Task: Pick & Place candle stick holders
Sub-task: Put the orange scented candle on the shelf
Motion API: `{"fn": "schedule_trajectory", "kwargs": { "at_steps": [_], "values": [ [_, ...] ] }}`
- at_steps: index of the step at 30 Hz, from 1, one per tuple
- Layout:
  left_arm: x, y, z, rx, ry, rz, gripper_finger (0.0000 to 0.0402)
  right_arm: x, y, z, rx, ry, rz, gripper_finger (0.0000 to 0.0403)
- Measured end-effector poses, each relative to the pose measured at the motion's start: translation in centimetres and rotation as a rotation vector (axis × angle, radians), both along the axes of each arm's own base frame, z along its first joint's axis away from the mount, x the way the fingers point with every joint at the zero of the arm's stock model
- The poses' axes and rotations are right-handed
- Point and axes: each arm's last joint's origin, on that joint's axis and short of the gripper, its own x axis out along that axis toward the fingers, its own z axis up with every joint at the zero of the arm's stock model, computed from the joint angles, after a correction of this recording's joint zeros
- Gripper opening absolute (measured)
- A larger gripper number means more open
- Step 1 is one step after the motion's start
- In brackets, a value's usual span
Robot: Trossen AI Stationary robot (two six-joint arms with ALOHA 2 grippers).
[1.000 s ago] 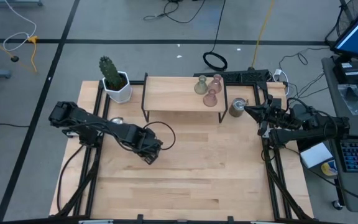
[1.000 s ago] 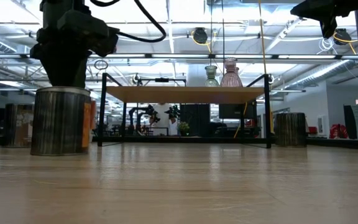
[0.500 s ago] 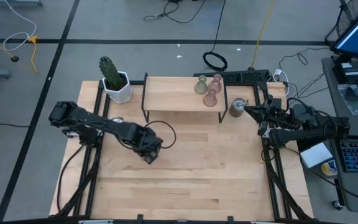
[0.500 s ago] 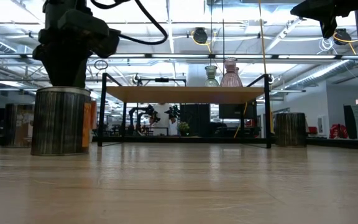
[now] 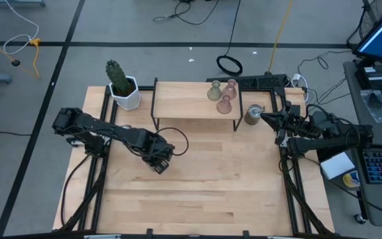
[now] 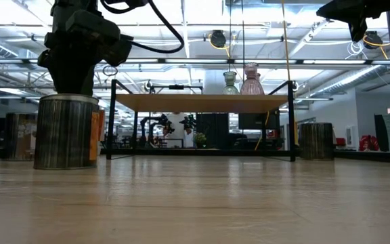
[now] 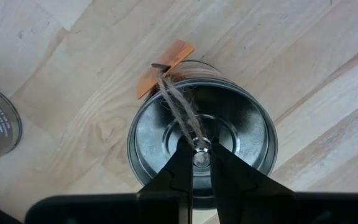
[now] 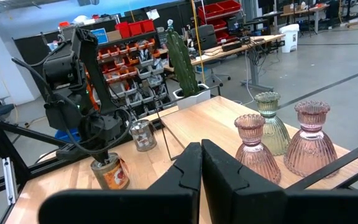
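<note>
So the left claw (image 7: 201, 155) stays clenched on the twine loop inside the squat shiny silver cup (image 7: 202, 118) and has barely drifted; the cup sits mid-counter (image 5: 244, 192), already set down. It's mottled metal with an orange tag (image 7: 165, 68). The right claw (image 5: 265, 117) waits clenched beside another silver cup (image 5: 253, 115).

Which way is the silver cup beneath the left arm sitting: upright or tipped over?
Upright. The silver cup rests flat on the table, and the left wrist view looks straight down into its round open mouth.
</note>
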Motion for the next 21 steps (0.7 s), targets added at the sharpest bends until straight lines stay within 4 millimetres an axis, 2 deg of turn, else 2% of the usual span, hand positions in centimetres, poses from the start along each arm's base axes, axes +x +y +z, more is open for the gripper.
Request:
{"fn": "schedule_trajectory", "kwargs": {
  "at_steps": [19,21],
  "values": [
    [0.41,0.87,-0.50,-0.047,0.038,0.004,0.0030,0.00,0.00,-0.02,0.000,0.002,0.000,0.0004],
    [0.46,0.89,-0.53,-0.041,0.034,0.013,0.0039,0.01,0.00,-0.04,0.000,0.003,0.000,0.0004]
  ]
}}
